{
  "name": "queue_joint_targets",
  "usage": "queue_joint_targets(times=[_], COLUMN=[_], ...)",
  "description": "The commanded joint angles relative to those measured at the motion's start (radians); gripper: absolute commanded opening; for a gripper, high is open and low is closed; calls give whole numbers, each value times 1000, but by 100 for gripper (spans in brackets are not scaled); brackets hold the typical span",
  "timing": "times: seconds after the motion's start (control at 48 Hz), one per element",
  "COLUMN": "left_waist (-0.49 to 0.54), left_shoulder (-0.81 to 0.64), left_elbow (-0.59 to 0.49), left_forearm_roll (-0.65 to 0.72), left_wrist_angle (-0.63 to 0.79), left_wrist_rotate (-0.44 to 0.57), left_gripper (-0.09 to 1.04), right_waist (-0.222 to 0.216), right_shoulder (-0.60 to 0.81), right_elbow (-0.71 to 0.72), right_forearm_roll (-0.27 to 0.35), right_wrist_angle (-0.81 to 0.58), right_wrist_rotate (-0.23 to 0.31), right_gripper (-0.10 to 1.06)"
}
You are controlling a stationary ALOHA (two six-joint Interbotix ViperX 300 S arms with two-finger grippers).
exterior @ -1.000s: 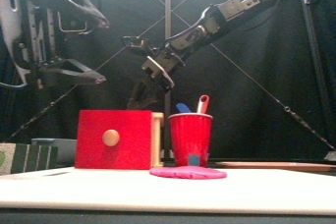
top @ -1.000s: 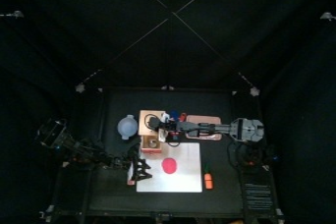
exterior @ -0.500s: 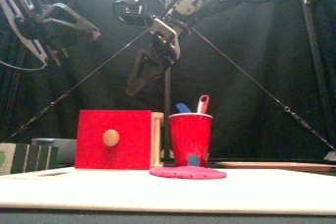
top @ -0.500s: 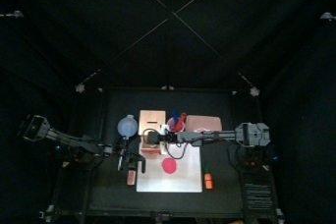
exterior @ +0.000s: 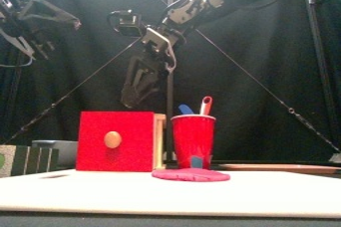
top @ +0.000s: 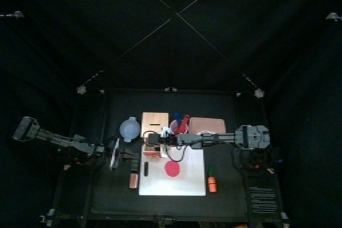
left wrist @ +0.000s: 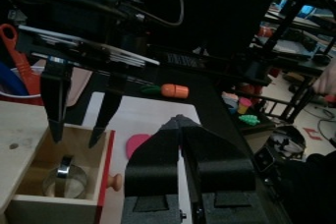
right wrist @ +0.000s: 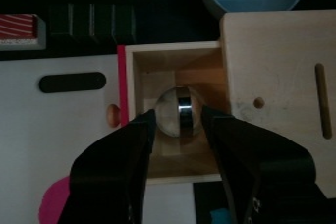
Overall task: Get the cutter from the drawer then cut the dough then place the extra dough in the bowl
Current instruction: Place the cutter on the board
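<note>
Right wrist view, round metal cutter in drawer, right claw apart, left claw together.

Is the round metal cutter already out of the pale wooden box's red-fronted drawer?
No: the round metal cutter lies inside the open drawer, beneath the right end effector and its spread jaws.

Round metal cutter in the open red-fronted drawer, flat pink dough beside it (blue-grey bowl behind)
</note>
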Motion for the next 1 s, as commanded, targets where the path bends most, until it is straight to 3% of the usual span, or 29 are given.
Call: queue_joint_targets(times=[0.021, 0.479, 0.771, 1.0], left_waist=[3, -9, -9, -9], left_shoulder=[0, 0, 0, 0], left_elbow=[-11, 11, 11, 18], left_forearm_roll=[5, 3, -3, -20], left_wrist_angle=[-8, 2, 41, 60], left_wrist_rotate=[0, -8, -9, -9], left_gripper=[32, 32, 32, 32], right_waist=[-6, -23, -20, 3], right_shoulder=[-6, 72, 83, 58], right_elbow=[-35, -67, -103, -230], right_forearm_roll=[-2, -9, -17, -28], right_wrist_angle=[9, 12, 55, 207], right_wrist_rotate=[0, -2, -3, -2], right_gripper=[78, 77, 46, 43])
